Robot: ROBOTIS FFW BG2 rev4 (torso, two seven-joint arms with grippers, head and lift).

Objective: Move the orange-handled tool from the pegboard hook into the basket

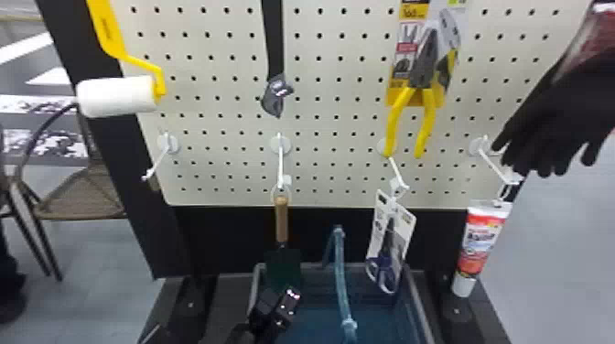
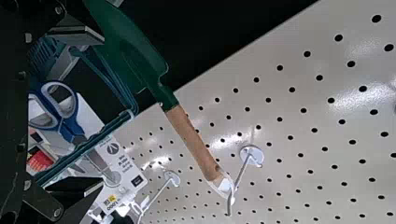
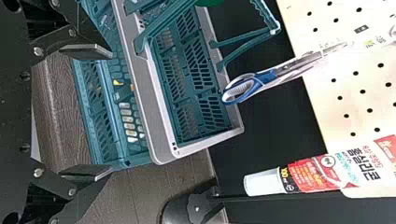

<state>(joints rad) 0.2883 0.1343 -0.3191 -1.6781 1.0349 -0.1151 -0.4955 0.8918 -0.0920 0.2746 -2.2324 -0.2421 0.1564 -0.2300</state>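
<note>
Far left, a woven-seat chair (image 1: 82, 196) stood on the floor beyond the pegboard (image 1: 219, 114). At the board's left edge, a paint roller (image 1: 116, 96), white sleeve and yellow handle, sat above a bare white hook (image 1: 158, 158). Next along, a black-handled tool (image 1: 276, 94) hung with its grey end downward, clear above the middle hook (image 1: 280, 160). On that hook – by a pale loop at its grip end – hung the orange-handled tool (image 1: 282, 219), upright, its dark green blade (image 1: 283, 267) pointing down. The left claw (image 1: 277, 305) was just below and near the blade, fingers apart; could not tell whether either one touched it. Right of this lay the teal basket (image 1: 417, 302) with a grey rim, its handle (image 1: 341, 274) raised. Yellow-gripped pliers (image 1: 402, 112) hung higher on the board; under them, blue-handled scissors (image 1: 389, 260) on a card dangled from a hook. Farther right, a red and white tube (image 1: 482, 240) hung cap down, a black glove (image 1: 558, 114) above it. Right claw (image 3: 111, 112) – noted from its own wrist view – had its fingers apart, nothing between them, the basket beyond.
</note>
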